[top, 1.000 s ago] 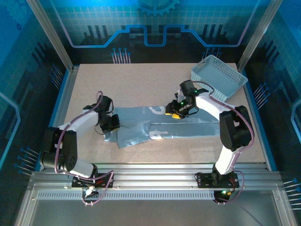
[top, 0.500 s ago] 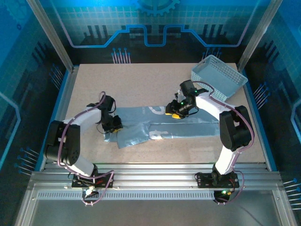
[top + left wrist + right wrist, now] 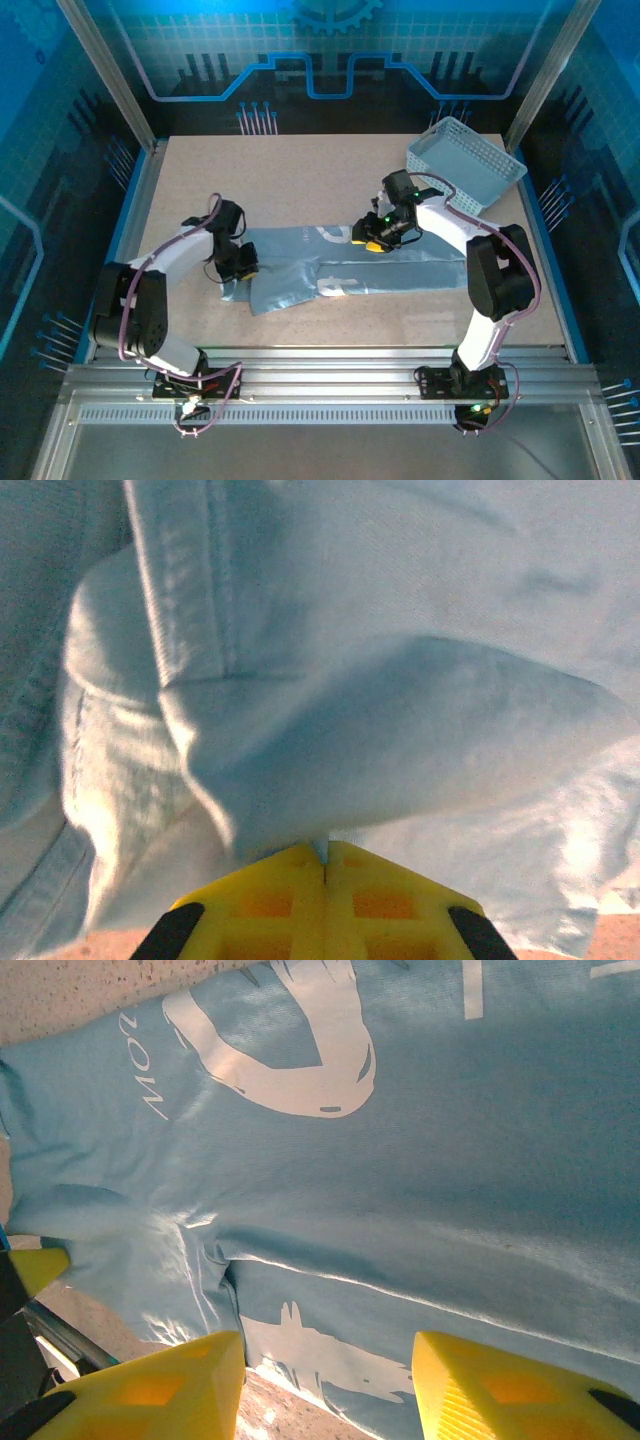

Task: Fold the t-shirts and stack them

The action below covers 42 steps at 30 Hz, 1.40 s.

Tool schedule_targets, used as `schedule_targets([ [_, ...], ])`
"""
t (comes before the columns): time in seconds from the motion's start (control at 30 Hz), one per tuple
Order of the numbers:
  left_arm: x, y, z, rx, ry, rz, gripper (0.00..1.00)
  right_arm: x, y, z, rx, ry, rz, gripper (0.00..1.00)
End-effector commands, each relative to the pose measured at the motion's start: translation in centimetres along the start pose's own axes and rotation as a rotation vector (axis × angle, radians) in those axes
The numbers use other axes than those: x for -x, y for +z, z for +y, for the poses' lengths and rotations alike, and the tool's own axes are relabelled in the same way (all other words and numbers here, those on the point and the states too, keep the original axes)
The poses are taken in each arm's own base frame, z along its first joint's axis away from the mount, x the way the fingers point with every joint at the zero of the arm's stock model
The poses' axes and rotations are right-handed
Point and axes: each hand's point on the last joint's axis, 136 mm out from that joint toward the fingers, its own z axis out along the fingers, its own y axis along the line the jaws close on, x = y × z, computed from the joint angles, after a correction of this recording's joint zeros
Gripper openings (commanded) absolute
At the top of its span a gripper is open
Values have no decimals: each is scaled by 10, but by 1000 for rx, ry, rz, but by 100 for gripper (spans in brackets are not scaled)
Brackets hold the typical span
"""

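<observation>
A pale grey-blue t-shirt (image 3: 400,268) with white lettering lies folded into a long strip across the middle of the table. My left gripper (image 3: 240,268) is at the strip's left end. In the left wrist view its yellow jaws (image 3: 325,855) are shut, with a thin fold of the t-shirt (image 3: 400,680) pinched between them. My right gripper (image 3: 372,240) hovers over the strip's upper edge near the middle. In the right wrist view it (image 3: 328,1370) stands open, the yellow fingers (image 3: 500,1385) apart above the printed cloth (image 3: 450,1160) and holding nothing.
A pale blue lattice basket (image 3: 466,165) sits tilted at the back right corner. Bare speckled tabletop (image 3: 300,175) lies behind the shirt and in front of it. Metal frame posts and a rail bound the table's edges.
The left gripper shifted slightly to the right at the shirt's left end, and its arm's elbow moved a little. The right arm and the shirt look unchanged.
</observation>
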Motion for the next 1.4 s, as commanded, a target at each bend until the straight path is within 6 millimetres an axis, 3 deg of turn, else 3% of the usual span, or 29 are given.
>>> schedule_targets([
  [0.0,-10,-20,-3,17,-79,32,0,-6,-3,-1,-11,-3,10,49],
  [0.43,34,-41,-21,104,-48,27,0,-4,-5,1,0,-3,6,49],
  [0.83,88,-3,-11,230,35,4,0,-6,-7,-1,-9,0,-4,49],
  [1.07,113,9,-3,320,89,-31,0,-6,-13,-8,-36,4,-25,49],
  [1.23,114,6,5,367,96,-41,21,-2,-22,-20,-58,11,-47,49],
  [1.37,102,-35,1,437,114,-155,41,8,-41,-46,-111,29,-86,49],
])
